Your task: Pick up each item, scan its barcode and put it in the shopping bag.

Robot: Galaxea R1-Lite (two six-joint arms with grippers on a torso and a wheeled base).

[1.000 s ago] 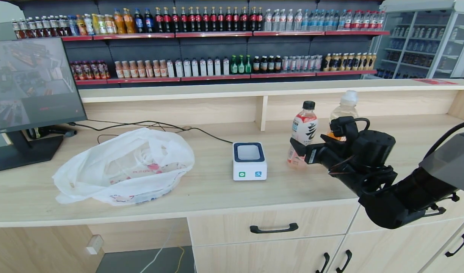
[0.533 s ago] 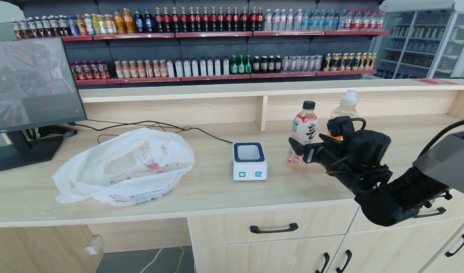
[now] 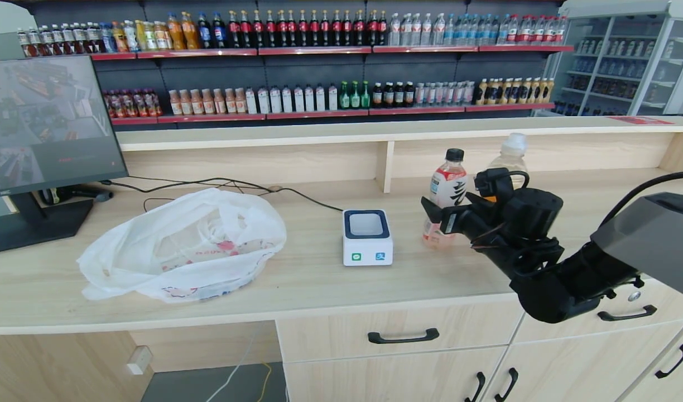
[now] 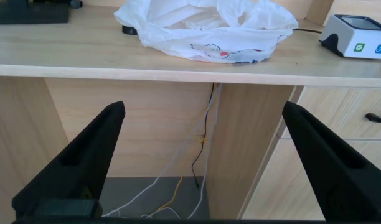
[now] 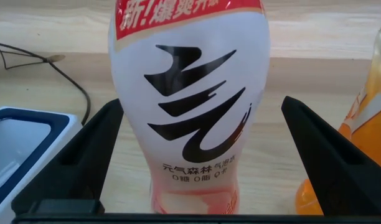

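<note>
While the pink drink bottle [image 3: 447,190] stands upright on the table [image 3: 297,285], just right of the scanner [image 3: 367,237], the right claw [image 3: 437,215] is spread wide around its lower body, with a gap on each side. A second bottle [image 3: 508,159], white-capped, stands farther right of the scanner. The shopping bag [image 3: 179,245] lies left of the scanner. The left claw [image 4: 203,106] is wide open and holds nothing, lower than the scanner and below the table edge.
</note>
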